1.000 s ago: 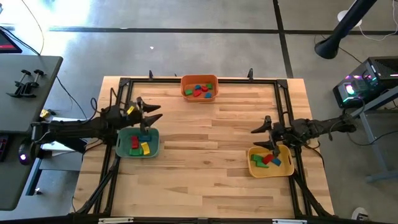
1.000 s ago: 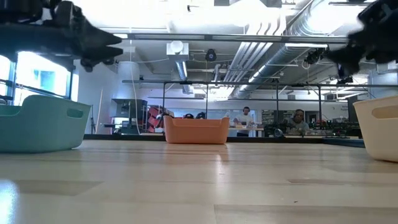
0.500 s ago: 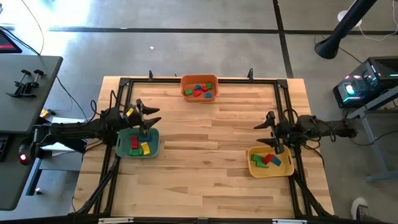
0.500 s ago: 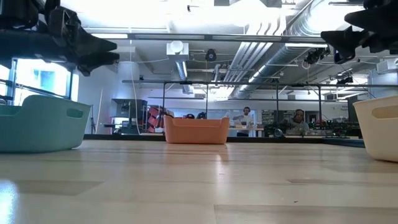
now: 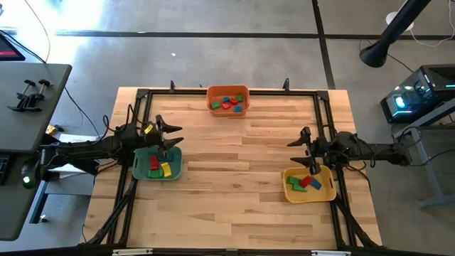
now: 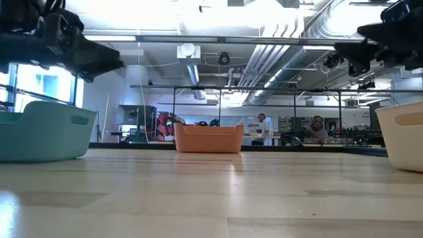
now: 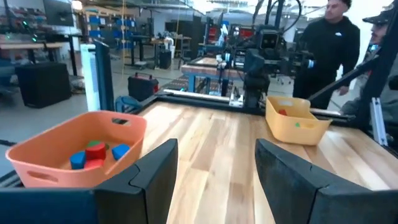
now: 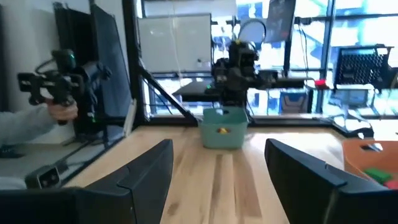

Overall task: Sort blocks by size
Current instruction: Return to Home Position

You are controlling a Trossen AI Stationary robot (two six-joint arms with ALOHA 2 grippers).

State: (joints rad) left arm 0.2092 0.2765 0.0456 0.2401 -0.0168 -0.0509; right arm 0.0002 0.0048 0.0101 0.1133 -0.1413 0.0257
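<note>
The blocks lie in three bins. The orange bin (image 5: pixel 227 99) at the far edge holds several blue, red and green blocks (image 5: pixel 229 104). The green bin (image 5: pixel 157 163) on the left holds red, green and yellow blocks (image 5: pixel 159 166). The yellow bin (image 5: pixel 309 185) on the right holds green, red and blue blocks (image 5: pixel 304 183). My left gripper (image 5: pixel 174 139) hovers open and empty over the green bin's far edge. My right gripper (image 5: pixel 297 152) hovers open and empty over the yellow bin's far edge. Both stand well above the table in the low view, the left gripper (image 6: pixel 99 59) and the right gripper (image 6: pixel 357 53).
The wooden table (image 5: pixel 234 192) lies bare between the three bins. A black frame (image 5: pixel 323 128) runs along the table's edges. People stand beyond the table (image 7: pixel 333 43), and a hand holds a device (image 8: pixel 56 93) off to one side.
My left gripper has sunk a little, staying open. My right arm has swung its rear part level with the table's right side, while its open gripper stays over the yellow bin's far edge. No block has moved.
</note>
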